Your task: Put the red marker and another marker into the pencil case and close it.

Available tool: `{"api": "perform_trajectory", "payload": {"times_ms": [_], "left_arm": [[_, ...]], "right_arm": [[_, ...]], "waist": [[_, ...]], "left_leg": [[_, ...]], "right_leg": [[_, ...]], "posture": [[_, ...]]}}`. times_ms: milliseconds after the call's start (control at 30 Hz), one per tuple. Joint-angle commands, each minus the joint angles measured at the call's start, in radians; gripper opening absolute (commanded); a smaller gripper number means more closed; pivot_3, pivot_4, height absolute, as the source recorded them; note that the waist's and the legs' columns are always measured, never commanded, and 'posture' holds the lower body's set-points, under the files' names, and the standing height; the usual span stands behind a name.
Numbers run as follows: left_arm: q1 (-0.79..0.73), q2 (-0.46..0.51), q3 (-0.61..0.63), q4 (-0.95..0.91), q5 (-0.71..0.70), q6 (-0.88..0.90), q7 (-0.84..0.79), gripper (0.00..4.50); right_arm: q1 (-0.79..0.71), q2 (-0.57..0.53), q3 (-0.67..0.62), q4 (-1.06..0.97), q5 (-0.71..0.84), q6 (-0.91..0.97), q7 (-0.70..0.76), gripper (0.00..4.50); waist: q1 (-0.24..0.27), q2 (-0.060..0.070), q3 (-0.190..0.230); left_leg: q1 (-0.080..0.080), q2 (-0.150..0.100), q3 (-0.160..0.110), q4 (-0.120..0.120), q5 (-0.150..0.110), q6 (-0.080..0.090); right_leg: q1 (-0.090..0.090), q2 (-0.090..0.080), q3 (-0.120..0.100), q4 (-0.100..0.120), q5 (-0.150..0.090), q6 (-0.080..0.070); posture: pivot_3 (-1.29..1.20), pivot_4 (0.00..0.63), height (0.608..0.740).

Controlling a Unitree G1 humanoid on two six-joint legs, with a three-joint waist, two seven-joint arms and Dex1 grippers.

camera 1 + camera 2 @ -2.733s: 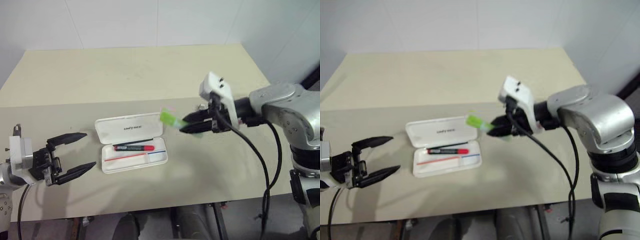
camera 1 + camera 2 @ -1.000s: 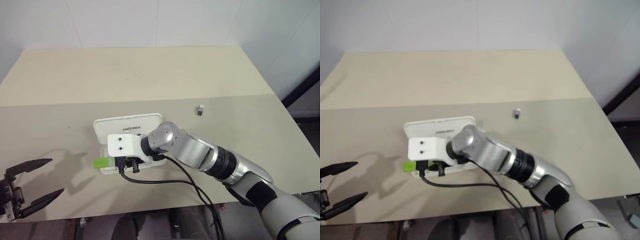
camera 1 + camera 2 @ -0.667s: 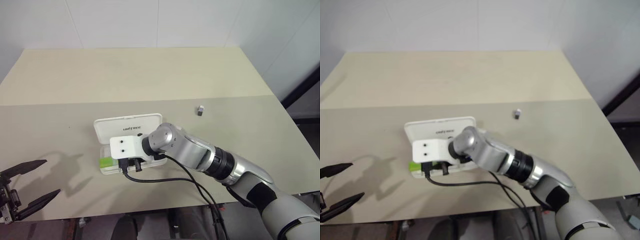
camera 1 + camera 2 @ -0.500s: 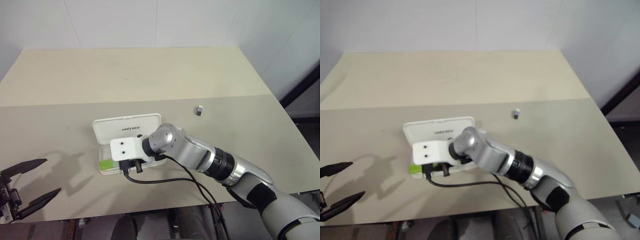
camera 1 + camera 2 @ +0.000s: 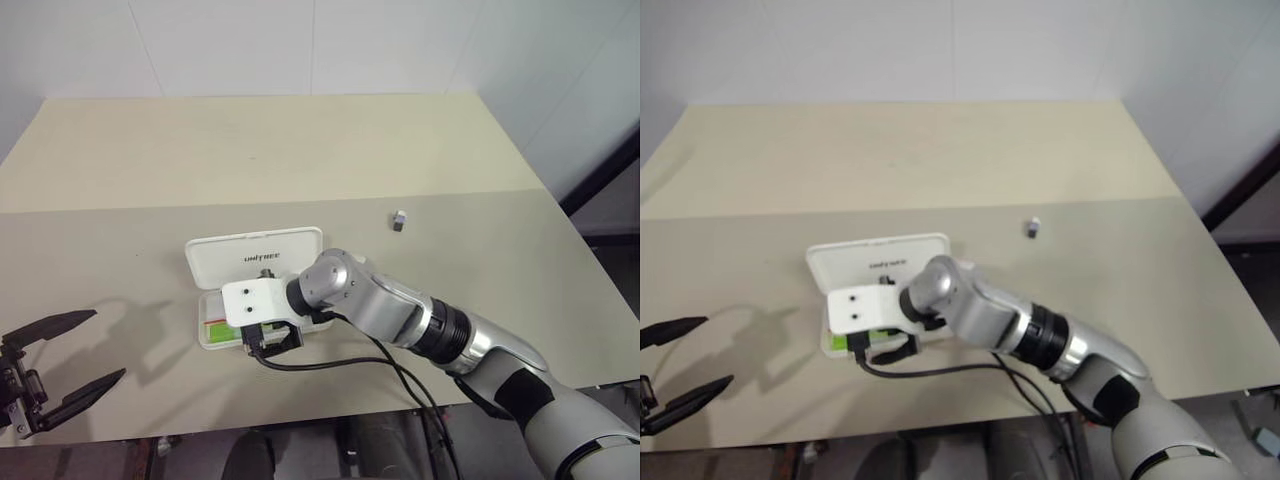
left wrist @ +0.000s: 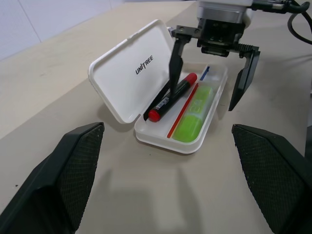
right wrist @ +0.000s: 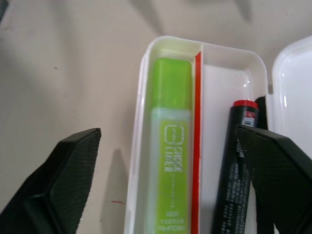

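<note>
Right pincer [image 6: 210, 72] gapes empty over pencil case [image 6: 139, 83].

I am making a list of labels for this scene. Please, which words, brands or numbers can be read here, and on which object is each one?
"UNITREE": on the inside of the open lid of the pencil case.
"CHECK LINER": on the barrel of the green highlighter lying in the case; the smaller print below it is too blurred to read.
Red marker: its white print is too small to read.
</note>
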Motion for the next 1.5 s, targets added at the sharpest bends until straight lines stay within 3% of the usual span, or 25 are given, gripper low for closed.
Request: {"api": "perform_trajectory", "payload": {"times_ms": [33, 233, 433, 633, 800, 900, 1033, 1267, 1500], "left_arm": [[-0.011, 0.009, -0.002, -0.033, -0.020, 0.009, 0.017, 4.50], [-0.070, 0.005, -0.060, -0.108, -0.033, 0.042, 0.069, 4.50], [-0.167, -0.007, -0.163, -0.208, -0.047, 0.081, 0.146, 4.50], [-0.311, -0.017, -0.283, -0.282, -0.075, 0.129, 0.237, 4.50], [-0.477, 0.008, -0.363, -0.237, -0.068, 0.163, 0.259, 4.50], [-0.580, 0.027, -0.389, -0.184, -0.058, 0.181, 0.267, 4.50], [-0.696, 0.078, -0.413, -0.103, -0.031, 0.235, 0.291, 4.50], [-0.843, 0.126, -0.418, 0.038, 0.015, 0.270, 0.335, 4.50], [-0.775, 0.161, -0.329, 0.095, -0.044, 0.313, 0.229, 4.50]], "right_arm": [[-0.002, -0.021, -0.042, -0.083, 0.016, 0.007, 0.033, 4.48], [-0.005, -0.105, -0.164, -0.146, 0.166, 0.119, 0.157, 4.48], [0.002, -0.289, -0.295, -0.209, 0.304, 0.187, 0.272, 4.48], [-0.023, -0.461, -0.355, -0.150, 0.272, 0.184, 0.268, 4.48], [-0.021, -0.552, -0.352, -0.018, 0.162, 0.139, 0.197, 4.48], [-0.029, -0.541, -0.360, 0.091, 0.091, 0.123, 0.116, 4.48], [-0.033, -0.464, -0.386, 0.262, 0.000, 0.129, -0.061, 4.48], [0.008, -0.329, -0.485, 0.423, -0.069, 0.151, -0.304, 4.48], [0.046, -0.190, -0.654, 0.493, -0.078, 0.207, -0.545, 4.48]], "waist": [[0.000, 0.000, 0.000], [0.006, 0.000, 0.000], [0.019, -0.002, -0.001], [0.029, 0.000, 0.000], [0.031, 0.000, 0.000], [0.030, 0.000, 0.000], [0.027, 0.001, 0.000], [0.030, 0.002, 0.001], [0.028, 0.003, 0.002]], "left_leg": [[0.000, 0.000, 0.000, 0.000, 0.000, 0.000], [0.000, 0.000, 0.000, 0.001, 0.000, 0.000], [0.000, 0.000, -0.001, 0.001, 0.000, 0.000], [0.001, 0.000, -0.001, 0.001, 0.000, 0.000], [0.001, 0.000, -0.001, 0.002, 0.000, 0.000], [0.000, 0.000, -0.001, 0.004, 0.000, 0.000], [0.000, -0.001, 0.001, 0.003, 0.000, 0.000], [-0.002, 0.000, 0.001, 0.001, 0.000, 0.000], [-0.003, 0.000, 0.004, -0.001, 0.000, 0.000]], "right_leg": [[0.000, 0.000, 0.000, 0.000, 0.000, 0.000], [0.001, 0.000, 0.000, 0.000, 0.000, 0.000], [0.002, 0.000, -0.001, 0.000, 0.001, 0.001], [0.002, 0.001, -0.001, -0.001, 0.001, 0.002], [0.002, 0.002, 0.000, -0.001, 0.002, 0.004], [0.002, 0.002, 0.001, -0.001, 0.002, 0.004], [0.002, 0.002, 0.002, -0.001, 0.008, 0.013], [0.001, 0.003, 0.003, -0.001, 0.009, 0.015], [0.000, 0.002, 0.003, -0.003, 0.009, 0.016]], "posture": [[0.00, 0.150, 0.740], [0.00, 0.150, 0.740], [0.00, 0.150, 0.740], [0.00, 0.150, 0.740], [0.00, 0.150, 0.740], [0.00, 0.150, 0.740], [0.00, 0.150, 0.740], [0.00, 0.150, 0.740], [0.00, 0.150, 0.740]]}}
